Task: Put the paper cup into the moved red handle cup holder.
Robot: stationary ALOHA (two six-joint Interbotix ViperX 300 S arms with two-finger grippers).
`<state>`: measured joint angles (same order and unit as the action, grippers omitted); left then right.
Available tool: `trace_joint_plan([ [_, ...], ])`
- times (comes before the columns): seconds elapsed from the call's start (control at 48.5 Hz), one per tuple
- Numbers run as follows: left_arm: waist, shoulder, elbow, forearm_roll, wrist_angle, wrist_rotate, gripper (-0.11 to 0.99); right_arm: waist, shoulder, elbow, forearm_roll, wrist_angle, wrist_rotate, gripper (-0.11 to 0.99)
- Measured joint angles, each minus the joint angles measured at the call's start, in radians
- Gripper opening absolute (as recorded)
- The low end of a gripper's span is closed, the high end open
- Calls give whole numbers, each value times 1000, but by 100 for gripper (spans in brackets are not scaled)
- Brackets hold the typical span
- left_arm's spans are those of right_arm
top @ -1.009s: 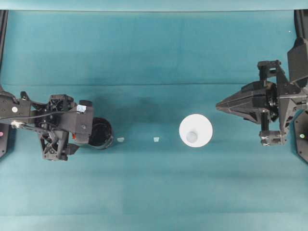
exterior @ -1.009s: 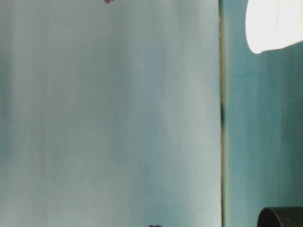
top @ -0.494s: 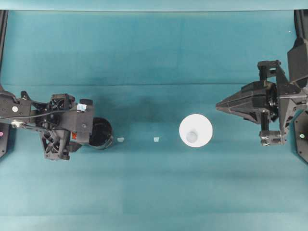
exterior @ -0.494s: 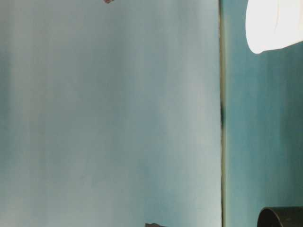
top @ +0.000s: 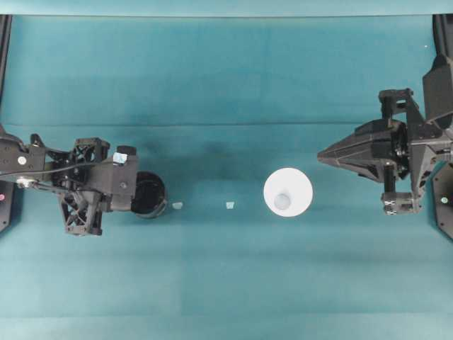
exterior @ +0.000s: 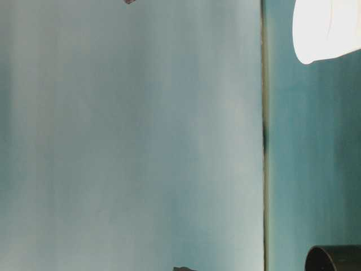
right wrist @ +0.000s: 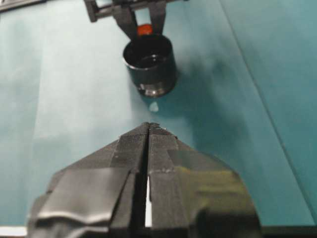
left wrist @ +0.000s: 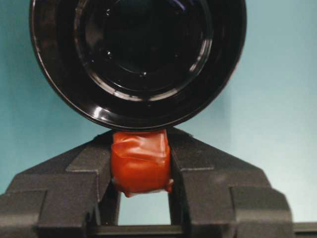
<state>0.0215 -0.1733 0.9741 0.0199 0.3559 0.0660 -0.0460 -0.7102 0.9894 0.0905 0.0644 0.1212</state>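
The red handle cup holder, glossy black and upright, stands at the left of the table; it is also in the table-level view. My left gripper is shut on its red handle, which sits pinched between both fingers just below the holder's rim. The white paper cup stands alone right of centre, its bright wall also at table level. My right gripper is shut with nothing in it, hovering just right of and beyond the cup. From its wrist view the shut tip points at the holder.
Two small pale scraps lie on the teal cloth between holder and cup. Bare cloth stretches along the front and back of the table. Dark arm mounts sit at both side edges.
My left arm has shifted very slightly and the holder has barely moved with it. The paper cup and my right arm have stayed still.
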Motion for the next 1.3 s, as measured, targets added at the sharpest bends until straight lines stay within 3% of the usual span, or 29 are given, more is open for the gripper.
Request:
trace_joint_plan([
  [0.268, 0, -40, -124, 0, 29, 20, 26, 0, 0, 0, 0, 0, 0, -10],
  [0.515, 2, -14, -307, 0, 133, 121, 26, 2, 2, 2, 2, 0, 0, -10],
  [0.7, 2, 54, -393, 0, 143, 160, 26, 2, 0, 2, 0, 0, 0, -10],
  [0.947, 2, 130, -466, 0, 144, 161, 26, 0, 0, 2, 0, 0, 0, -10],
  [1.298, 0, 201, -472, 0, 138, 158, 26, 0, 0, 2, 0, 0, 0, -10],
])
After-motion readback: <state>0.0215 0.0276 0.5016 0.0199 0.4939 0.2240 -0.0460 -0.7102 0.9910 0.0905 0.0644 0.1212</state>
